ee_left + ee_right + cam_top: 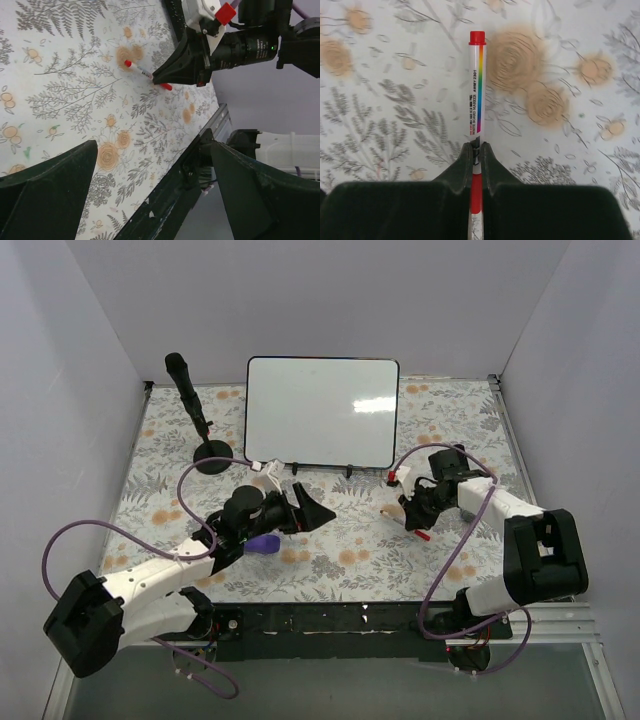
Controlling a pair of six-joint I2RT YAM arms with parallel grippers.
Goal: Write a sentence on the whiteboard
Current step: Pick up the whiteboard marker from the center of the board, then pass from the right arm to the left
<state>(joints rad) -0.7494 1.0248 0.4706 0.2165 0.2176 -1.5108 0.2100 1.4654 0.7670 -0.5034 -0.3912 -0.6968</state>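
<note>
The whiteboard (322, 412) stands upright at the back centre, its face bare white with a glare patch; no sentence shows on it. A white marker pen (476, 85) with red ends is held just off the floral tablecloth, right of centre. My right gripper (476, 150) is shut on the pen near its red cap, fingers down at the cloth. From above the right gripper (410, 523) sits low over the pen (391, 510). My left gripper (312, 504) hovers left of centre, open and empty. In the left wrist view the left gripper (152, 150) is wide open, with the pen (142, 72) beyond it.
A black stand with a round base (211, 456) rises at the back left. A purple object (262, 544) lies by the left arm. A black rail (330, 620) runs along the table's near edge. White walls close in the left, right and back.
</note>
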